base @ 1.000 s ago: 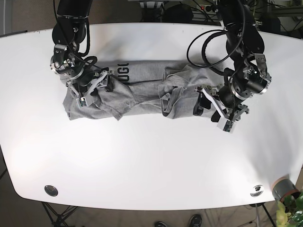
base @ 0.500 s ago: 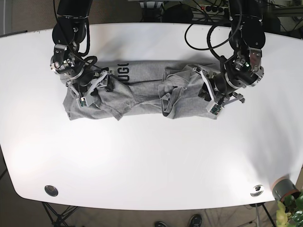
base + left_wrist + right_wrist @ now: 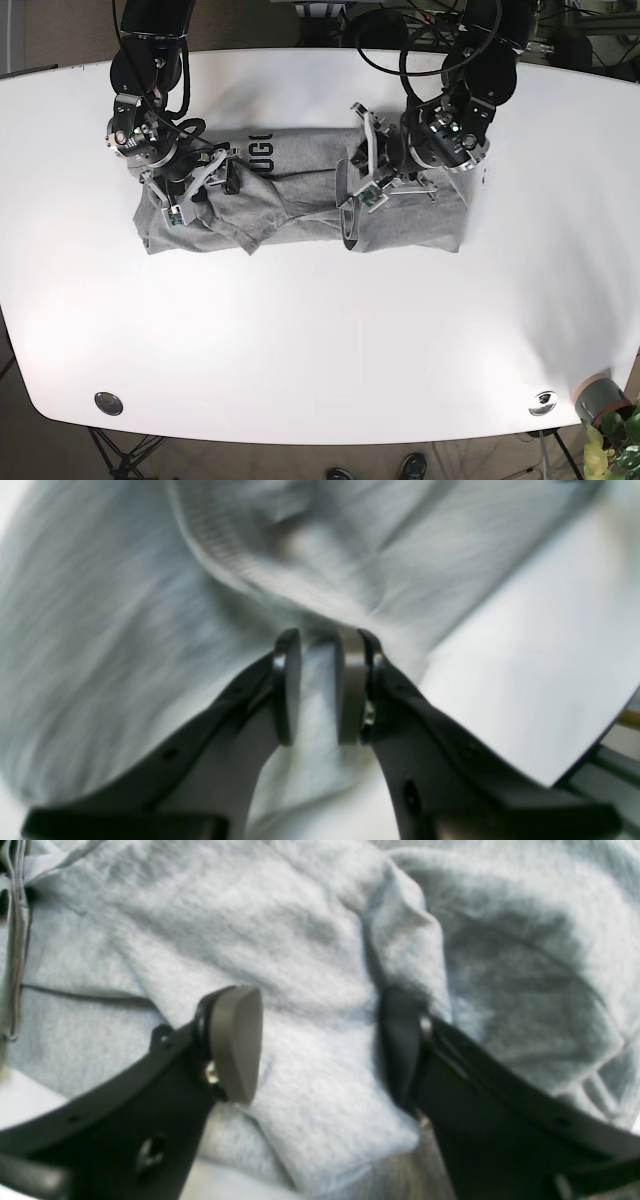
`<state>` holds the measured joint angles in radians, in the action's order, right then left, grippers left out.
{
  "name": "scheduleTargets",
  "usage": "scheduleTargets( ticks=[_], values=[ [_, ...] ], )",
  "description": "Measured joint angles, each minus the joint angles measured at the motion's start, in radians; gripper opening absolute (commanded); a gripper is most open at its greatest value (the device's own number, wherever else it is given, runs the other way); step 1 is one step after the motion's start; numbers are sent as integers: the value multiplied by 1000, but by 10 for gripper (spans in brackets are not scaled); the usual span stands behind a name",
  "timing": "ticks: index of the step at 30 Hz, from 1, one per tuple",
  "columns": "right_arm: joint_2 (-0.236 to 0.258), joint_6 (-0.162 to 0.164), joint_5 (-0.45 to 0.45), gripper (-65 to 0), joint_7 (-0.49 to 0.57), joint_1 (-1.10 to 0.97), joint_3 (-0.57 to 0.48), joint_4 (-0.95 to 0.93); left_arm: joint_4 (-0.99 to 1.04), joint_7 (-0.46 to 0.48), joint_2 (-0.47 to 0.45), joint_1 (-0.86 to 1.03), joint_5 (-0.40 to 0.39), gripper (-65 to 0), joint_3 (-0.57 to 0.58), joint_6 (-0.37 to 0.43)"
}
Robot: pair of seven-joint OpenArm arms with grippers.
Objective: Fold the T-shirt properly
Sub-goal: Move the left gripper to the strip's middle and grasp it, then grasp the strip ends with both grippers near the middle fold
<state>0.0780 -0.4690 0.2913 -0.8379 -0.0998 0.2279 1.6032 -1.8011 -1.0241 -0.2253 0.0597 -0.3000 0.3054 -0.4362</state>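
Carrying the sleeve end inward

We have the left gripper (image 3: 318,687) clamped on a pinch of the T-shirt (image 3: 300,190) (wrist view blurred), over its middle. Right gripper (image 3: 320,1045) sits spread apart on the other bunched end. Shirt lies across the far half of the table (image 3: 320,340). Next, we judge: lay fold flat, release.
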Motion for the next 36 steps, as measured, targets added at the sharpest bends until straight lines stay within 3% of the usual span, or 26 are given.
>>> scheduleTargets(
  ticks=[8,12,20,26,29,33,36],
  values=[
    [0,0,0,-287,0,0,0,0,66,6,0,-74,3,-547,139,2],
    [0,0,0,-287,0,0,0,0,22,0,0,-74,-7,-547,128,-2],
    [0,2,26,-281,-22,-2,4,19,-128,19,3,-53,-15,-547,-181,0],
    [5,9,210,-277,-67,11,90,36,-114,-2,23,-40,-172,-535,-446,0],
    [12,9,277,-205,-76,24,140,36,-71,8,22,-37,-241,-438,-538,0],
    [42,6,391,-76,-161,43,182,35,24,-4,3,-18,-331,-253,-622,3],
    [70,7,480,-87,-169,57,227,34,87,1,-5,-6,-398,-247,-677,2]
  ],
)
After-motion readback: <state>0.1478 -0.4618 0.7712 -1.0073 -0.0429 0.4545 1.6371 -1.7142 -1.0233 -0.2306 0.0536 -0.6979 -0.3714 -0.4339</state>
